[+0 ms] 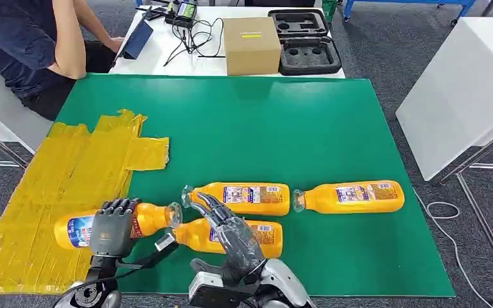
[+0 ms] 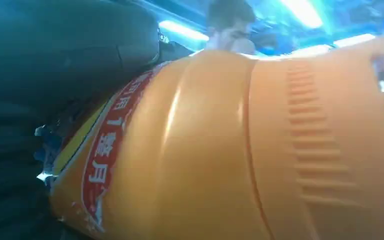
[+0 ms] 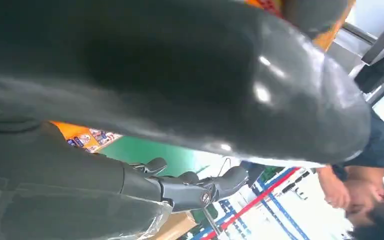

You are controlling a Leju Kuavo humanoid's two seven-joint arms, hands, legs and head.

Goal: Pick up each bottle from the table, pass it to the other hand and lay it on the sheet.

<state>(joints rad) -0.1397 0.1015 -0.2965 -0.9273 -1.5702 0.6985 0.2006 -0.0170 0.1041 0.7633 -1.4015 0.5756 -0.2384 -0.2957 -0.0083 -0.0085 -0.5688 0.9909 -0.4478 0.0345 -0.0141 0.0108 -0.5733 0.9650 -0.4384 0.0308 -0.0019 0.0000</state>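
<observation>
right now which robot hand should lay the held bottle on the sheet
Left. The left robot hand already grips the bottle partly over the yellow sheet. The right robot hand is open, holding nothing, further from the sheet.

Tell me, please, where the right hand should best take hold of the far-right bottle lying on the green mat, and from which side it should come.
Probably around the labelled middle of the far-right bottle, coming from above. It lies flat on the green mat, cap toward the robot's left, with free space around it. The body is widest and straight there; the neck tapers and could slip.
</observation>
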